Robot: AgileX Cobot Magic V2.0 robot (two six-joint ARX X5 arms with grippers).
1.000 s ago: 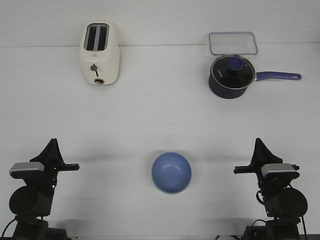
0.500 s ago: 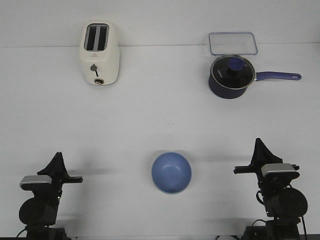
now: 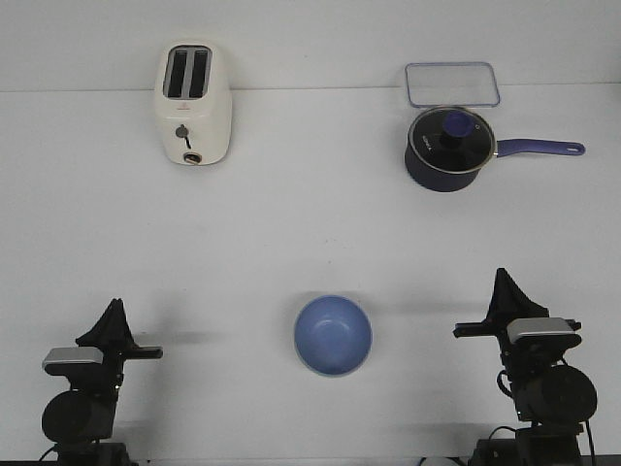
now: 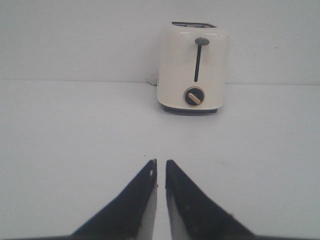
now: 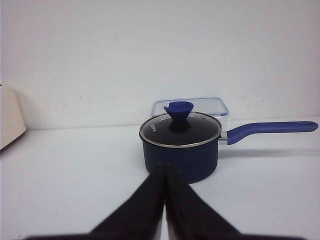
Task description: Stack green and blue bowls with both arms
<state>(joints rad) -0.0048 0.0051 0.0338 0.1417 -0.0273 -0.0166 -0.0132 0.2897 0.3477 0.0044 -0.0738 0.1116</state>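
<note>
The periwinkle blue bowl (image 3: 333, 335) sits upright on the white table at front centre, between my two arms. It looks empty. The green bowl does not show in any view. My left gripper (image 3: 116, 307) is at the front left, well apart from the bowl. Its jaws are empty with only a thin slit between them (image 4: 161, 163). My right gripper (image 3: 504, 278) is at the front right, also apart from the bowl, and its jaws are pressed together and empty (image 5: 165, 168).
A cream toaster (image 3: 195, 104) stands at the back left, straight ahead of the left gripper (image 4: 195, 67). A dark blue saucepan with a glass lid (image 3: 448, 148) stands at the back right, ahead of the right gripper (image 5: 181, 145). A clear lidded box (image 3: 452, 83) lies behind it.
My left arm has come down closer to the table top and sits lower in the front view. The right arm and the blue bowl have not moved.
</note>
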